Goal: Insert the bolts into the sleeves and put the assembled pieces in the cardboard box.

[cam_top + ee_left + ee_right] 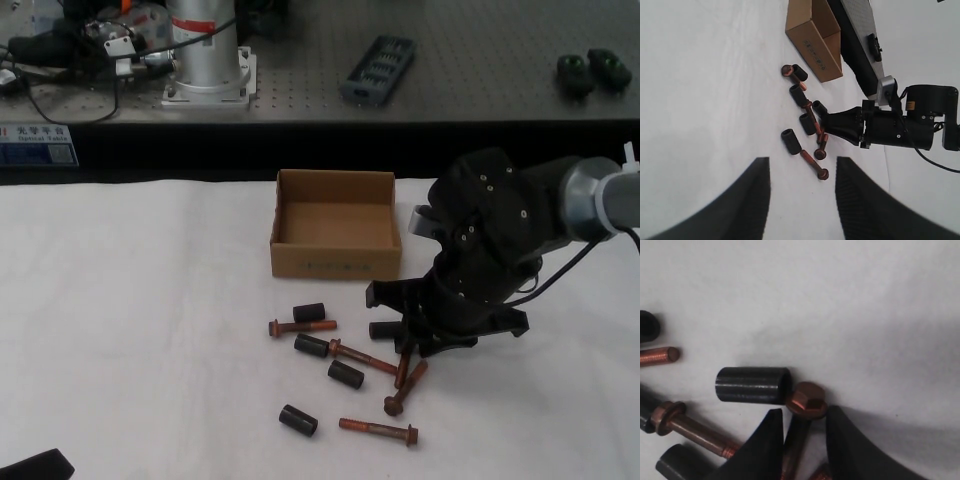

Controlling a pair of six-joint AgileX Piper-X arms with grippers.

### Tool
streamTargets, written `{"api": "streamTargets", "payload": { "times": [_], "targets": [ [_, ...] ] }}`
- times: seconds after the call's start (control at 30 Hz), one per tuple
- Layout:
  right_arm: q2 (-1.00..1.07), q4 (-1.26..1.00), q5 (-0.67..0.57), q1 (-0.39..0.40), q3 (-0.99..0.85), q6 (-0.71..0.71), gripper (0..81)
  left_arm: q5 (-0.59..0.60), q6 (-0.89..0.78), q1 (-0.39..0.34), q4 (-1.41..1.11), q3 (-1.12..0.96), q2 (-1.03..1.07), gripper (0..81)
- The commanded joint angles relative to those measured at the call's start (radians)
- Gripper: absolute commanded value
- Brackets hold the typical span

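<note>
At left, left gripper part open, empty, above white cloth. In the middle, open brown cardboard box behind scattered copper hex-head bolts and black cylindrical sleeves. At right, right gripper parted astride one bolt, head against a sleeve. Close squarely on the shank, sparing the sleeve.

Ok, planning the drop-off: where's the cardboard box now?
High view: the cardboard box sits near the centre, just beyond the scattered bolts and sleeves, beyond and left of the right end effector.
</note>
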Motion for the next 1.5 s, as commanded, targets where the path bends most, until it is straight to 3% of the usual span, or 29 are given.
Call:
{"api": "streamTargets", "payload": {
  "times": [0.0, 0.13, 0.23, 0.57, 0.8, 1.0, 1.07, 1.33, 1.47],
  "targets": [
    [0.044, 0.053, 0.001, 0.001, 0.004, 0.01, 22.9, -0.007, 0.007, 0.003, -0.022, -0.011, 0.0, 31.4],
    [0.044, 0.068, -0.005, 0.001, 0.004, 0.007, 15.4, -0.007, 0.007, 0.003, -0.022, -0.011, 0.0, 31.4],
    [0.044, 0.068, -0.04, 0.001, 0.004, -0.016, 0.4, -0.007, 0.007, 0.003, -0.022, -0.011, 0.0, 31.4],
    [0.012, 0.08, -0.091, 0.001, 0.004, -0.061, 2.6, -0.007, 0.014, 0.003, -0.022, -0.011, 0.0, 31.4],
    [-0.118, 0.141, -0.091, 0.001, 0.004, -0.187, 2.6, 0.028, 0.181, 0.003, -0.022, -0.011, 0.0, 30.9],
    [-0.247, 0.226, -0.072, 0.001, 0.007, -0.282, 2.6, 0.124, 0.248, 0.003, -0.027, -0.011, 0.0, 16.2],
    [-0.284, 0.256, -0.072, -0.002, 0.007, -0.311, 2.6, 0.154, 0.258, 0.003, -0.047, -0.011, 0.0, 16.0],
    [-0.381, 0.353, -0.067, -0.002, 0.007, -0.379, 2.6, 0.088, 0.259, 0.003, -0.034, -0.048, 0.0, 16.0],
    [-0.403, 0.395, -0.067, -0.002, 0.007, -0.399, 2.6, 0.042, 0.309, -0.014, -0.014, -0.103, 0.102, 16.0]
  ]
}}
